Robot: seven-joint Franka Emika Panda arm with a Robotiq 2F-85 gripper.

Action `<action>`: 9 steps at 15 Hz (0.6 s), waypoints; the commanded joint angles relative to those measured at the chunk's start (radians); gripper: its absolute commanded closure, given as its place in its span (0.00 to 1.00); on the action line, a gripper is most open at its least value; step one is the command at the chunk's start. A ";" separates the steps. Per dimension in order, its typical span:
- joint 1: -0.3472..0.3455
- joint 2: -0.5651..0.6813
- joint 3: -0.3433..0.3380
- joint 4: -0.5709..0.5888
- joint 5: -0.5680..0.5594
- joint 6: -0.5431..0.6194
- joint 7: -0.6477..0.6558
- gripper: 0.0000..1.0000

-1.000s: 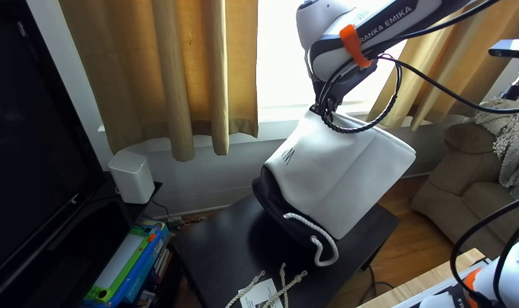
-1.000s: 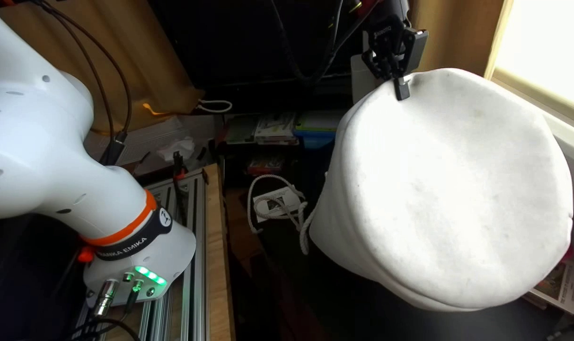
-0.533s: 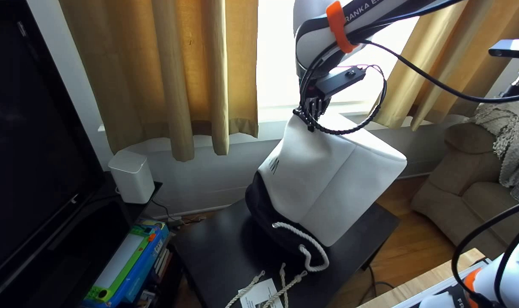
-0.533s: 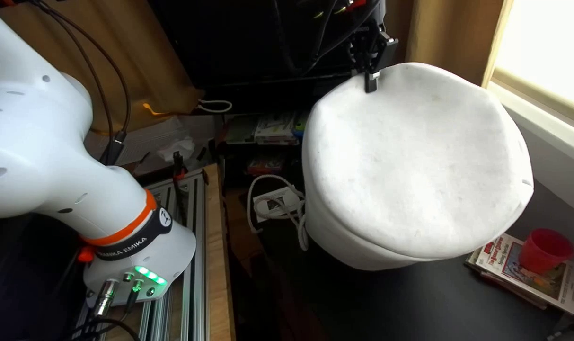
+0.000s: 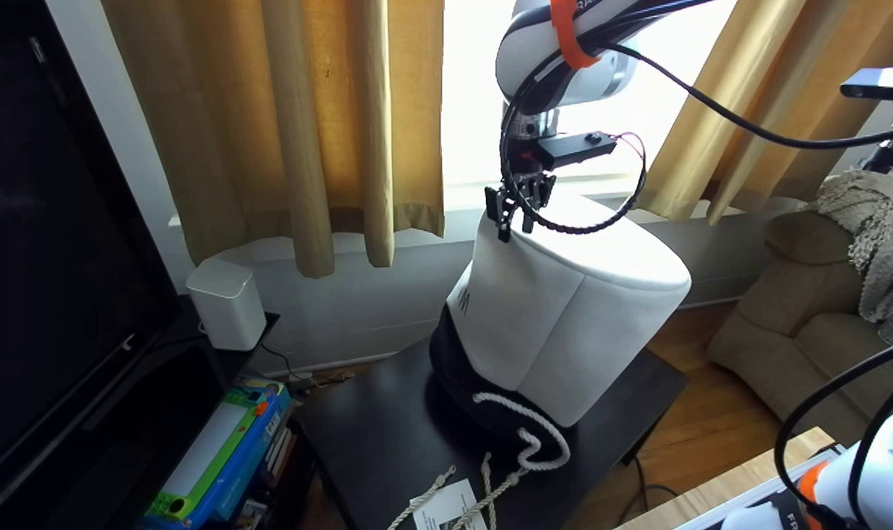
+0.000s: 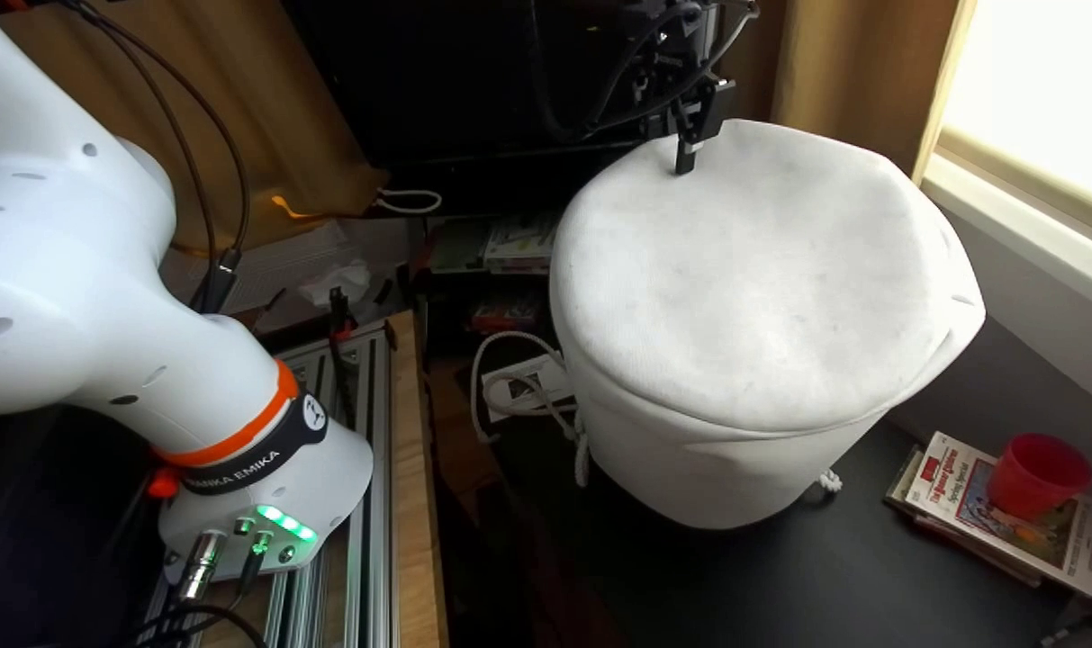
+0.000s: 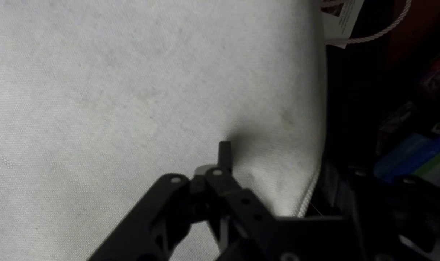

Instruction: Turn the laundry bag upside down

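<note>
In an exterior view the laundry bag [image 6: 753,297] stood base-up on the black table [image 6: 825,576]. In an exterior view the gripper [image 5: 516,232] sat at the bag's eleven o'clock edge — jaws apart in the wrist view.

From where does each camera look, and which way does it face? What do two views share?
An exterior view: high, facing the bright window, looking down at the laundry bag; arm, gripper and part of the robot base show.
An exterior view: high, facing the dark screen, looking down on the bag's bottom; robot base, arm and gripper show.
Wrist view: close above that bottom, looking past the fingers; only gripper parts show.
Both exterior views share the bag, gripper and robot base.
</note>
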 commanded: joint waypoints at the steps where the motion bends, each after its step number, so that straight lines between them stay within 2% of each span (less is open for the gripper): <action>1: -0.007 0.021 -0.004 0.002 0.090 -0.004 -0.077 0.10; 2: -0.010 0.022 -0.004 0.001 0.113 0.001 -0.093 0.03; 3: -0.013 0.021 -0.004 0.000 0.144 0.002 -0.113 0.00; 6: -0.024 -0.013 -0.009 0.001 0.219 -0.021 -0.171 0.00; 9: -0.038 -0.054 -0.028 0.022 0.219 -0.048 -0.164 0.00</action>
